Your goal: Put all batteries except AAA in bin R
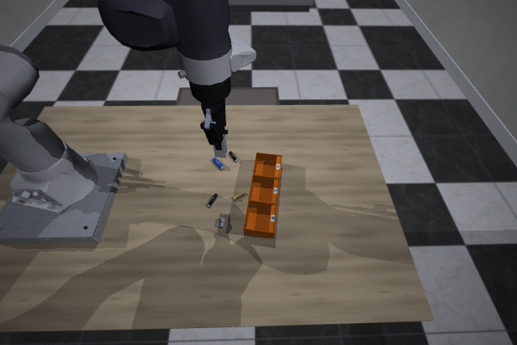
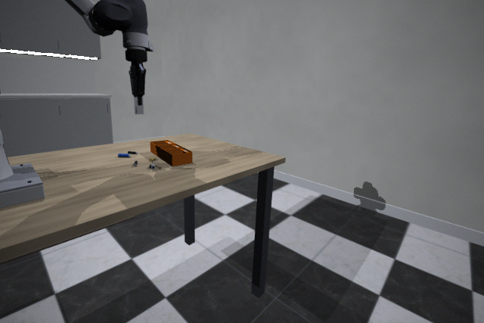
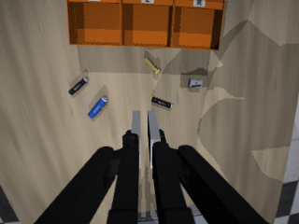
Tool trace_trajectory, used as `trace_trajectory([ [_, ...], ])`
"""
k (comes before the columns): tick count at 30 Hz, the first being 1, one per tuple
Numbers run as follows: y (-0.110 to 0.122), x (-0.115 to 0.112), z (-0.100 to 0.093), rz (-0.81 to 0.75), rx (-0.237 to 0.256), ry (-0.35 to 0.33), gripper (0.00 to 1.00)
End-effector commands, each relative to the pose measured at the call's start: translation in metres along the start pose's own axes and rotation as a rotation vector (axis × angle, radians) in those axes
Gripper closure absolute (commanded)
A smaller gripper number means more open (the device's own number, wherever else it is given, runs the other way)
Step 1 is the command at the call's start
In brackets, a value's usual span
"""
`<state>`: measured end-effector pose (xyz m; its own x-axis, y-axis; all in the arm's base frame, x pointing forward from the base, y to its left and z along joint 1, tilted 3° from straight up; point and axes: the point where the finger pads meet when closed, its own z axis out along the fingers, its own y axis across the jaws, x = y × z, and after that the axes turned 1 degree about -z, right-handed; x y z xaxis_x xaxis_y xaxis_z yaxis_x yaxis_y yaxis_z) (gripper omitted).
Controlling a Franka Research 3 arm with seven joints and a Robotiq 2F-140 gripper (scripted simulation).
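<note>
My gripper (image 1: 218,149) (image 2: 138,110) is slightly open and empty, and hangs high above the table. In the wrist view its fingers stand a narrow gap apart. Below it lie a blue battery (image 3: 97,106) (image 1: 217,163), a small black battery (image 3: 78,86) (image 1: 233,156) and a thin black battery (image 3: 162,103) (image 1: 212,200). The orange three-compartment bin row (image 3: 145,23) (image 1: 263,194) stands beyond them, and its compartments look empty. Its labels are too small to read surely; the right one in the wrist view (image 3: 198,3) may be R.
A yellow screw (image 3: 152,65) (image 1: 238,196) lies close to the bin row. A small grey block (image 3: 195,83) (image 1: 220,221) lies near the bin's near end. The robot base (image 1: 50,195) stands at the table's left.
</note>
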<state>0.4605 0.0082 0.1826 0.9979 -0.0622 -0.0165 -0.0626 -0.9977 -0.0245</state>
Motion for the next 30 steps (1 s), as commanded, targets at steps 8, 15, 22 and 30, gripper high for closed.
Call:
trace_trajectory([
  [8,-0.002,0.001,0.000,-0.125,0.031,0.005,0.95],
  [15,-0.002,0.001,0.000,-0.125,0.031,0.005,0.95],
  [22,0.011,0.016,0.015,0.025,0.032,0.002,0.95],
  [30,0.045,0.055,0.057,0.025,0.032,0.002,0.95],
])
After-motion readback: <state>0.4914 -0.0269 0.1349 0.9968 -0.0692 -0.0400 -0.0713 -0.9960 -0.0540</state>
